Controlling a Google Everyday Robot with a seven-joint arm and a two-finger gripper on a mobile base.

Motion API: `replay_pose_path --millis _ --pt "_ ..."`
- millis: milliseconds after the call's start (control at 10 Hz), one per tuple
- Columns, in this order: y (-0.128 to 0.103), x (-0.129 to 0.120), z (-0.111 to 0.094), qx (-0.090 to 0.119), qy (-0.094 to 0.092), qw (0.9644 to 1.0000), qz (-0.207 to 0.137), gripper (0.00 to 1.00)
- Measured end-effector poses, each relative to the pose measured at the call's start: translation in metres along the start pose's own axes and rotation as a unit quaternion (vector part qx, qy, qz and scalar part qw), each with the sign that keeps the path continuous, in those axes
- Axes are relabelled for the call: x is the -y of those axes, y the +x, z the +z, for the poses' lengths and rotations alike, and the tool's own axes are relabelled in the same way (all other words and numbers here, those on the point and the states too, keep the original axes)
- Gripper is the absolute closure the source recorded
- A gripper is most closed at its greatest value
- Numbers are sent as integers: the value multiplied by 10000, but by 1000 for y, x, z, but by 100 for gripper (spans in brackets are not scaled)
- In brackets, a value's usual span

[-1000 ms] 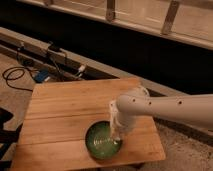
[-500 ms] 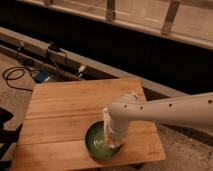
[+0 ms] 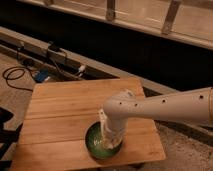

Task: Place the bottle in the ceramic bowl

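The green ceramic bowl point(image 3: 95, 146) sits near the front edge of the wooden table point(image 3: 65, 110). My white arm reaches in from the right and bends down over the bowl. The gripper point(image 3: 109, 143) hangs above the bowl's right half. A pale slim shape shows at the gripper's tip over the bowl; I cannot tell whether it is the bottle or part of the fingers, so the bottle is not clearly visible.
Black cables point(image 3: 17, 75) and a power strip point(image 3: 55, 50) lie on the floor behind the table's left side. A dark low wall with a rail point(image 3: 150, 45) runs behind the table. The table's front edge is just below the bowl.
The arm has swung slightly left, keeping the gripper over the bowl.
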Motion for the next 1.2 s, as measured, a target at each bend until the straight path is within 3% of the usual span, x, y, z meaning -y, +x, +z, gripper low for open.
replay_pose_path --millis 100,500,1200 --pt "0 1 0 3 -3 10000 9 56" --pt "0 0 0 4 -2 10000 3 22" --pt "0 1 0 5 -3 10000 15 20"
